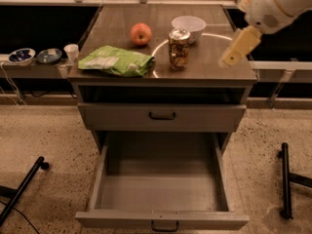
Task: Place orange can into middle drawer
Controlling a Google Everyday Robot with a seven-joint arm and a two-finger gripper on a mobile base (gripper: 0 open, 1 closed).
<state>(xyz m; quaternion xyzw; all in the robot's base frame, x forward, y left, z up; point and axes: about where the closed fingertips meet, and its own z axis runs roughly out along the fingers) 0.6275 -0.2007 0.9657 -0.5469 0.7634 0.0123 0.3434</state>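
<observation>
So our gripper (pixel 238 48) hangs over the right side of the counter (pixel 117 23), off to the right of the can (pixel 179 48) and not touching it. We can't tell whether it's spread or closed from here. The can stands upright near the middle of the counter, just in front of a white bowl (pixel 189 24), with an apple (pixel 140 33) to its left and a green bag (pixel 116 61) beside it. Below, the drawer (pixel 161 219) is pulled right out; the one above (pixel 204 117) is closed.

Matt cream hand (pixel 228 58) over glossy tabletop (pixel 117 28); orange can (pixel 179 50) shiny metal
</observation>
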